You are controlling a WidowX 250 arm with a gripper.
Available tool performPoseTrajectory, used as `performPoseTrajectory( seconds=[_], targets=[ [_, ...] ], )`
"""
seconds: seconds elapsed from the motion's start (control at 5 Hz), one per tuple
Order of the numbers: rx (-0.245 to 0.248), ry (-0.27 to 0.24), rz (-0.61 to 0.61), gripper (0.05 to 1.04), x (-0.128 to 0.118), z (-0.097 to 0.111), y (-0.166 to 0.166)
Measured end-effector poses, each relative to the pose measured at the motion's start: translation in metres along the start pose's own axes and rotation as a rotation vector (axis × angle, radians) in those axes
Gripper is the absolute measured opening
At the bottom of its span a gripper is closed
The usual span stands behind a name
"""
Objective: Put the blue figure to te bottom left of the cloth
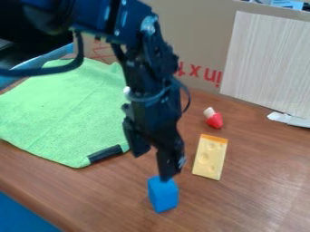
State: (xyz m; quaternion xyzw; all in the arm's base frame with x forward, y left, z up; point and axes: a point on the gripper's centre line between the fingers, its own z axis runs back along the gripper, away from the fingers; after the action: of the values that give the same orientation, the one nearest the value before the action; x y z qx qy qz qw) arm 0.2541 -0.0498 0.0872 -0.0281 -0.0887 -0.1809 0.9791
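From where I stand, the black arm (145,59) comes in at the upper left of the frame, bends near the top and drops almost straight down through the middle, leaning a little toward the lower right. The gripper (151,167) hangs at its end with the two fingers spread apart, the lower one's tip right at the top of the blue figure (163,195), though I can't tell if they touch. That blocky figure sits at bottom centre, off the green cloth (60,111) at left.
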Motion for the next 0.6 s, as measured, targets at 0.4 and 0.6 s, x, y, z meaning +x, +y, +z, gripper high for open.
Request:
performPoseTrajectory(
  seconds=[0.4, 0.6],
  targets=[
    [0.014, -0.010, -0.065, 0.999, -0.015, -0.001, -0.008],
    [0.023, 0.003, -0.066, 0.999, -0.014, -0.011, -0.005]
  ],
)
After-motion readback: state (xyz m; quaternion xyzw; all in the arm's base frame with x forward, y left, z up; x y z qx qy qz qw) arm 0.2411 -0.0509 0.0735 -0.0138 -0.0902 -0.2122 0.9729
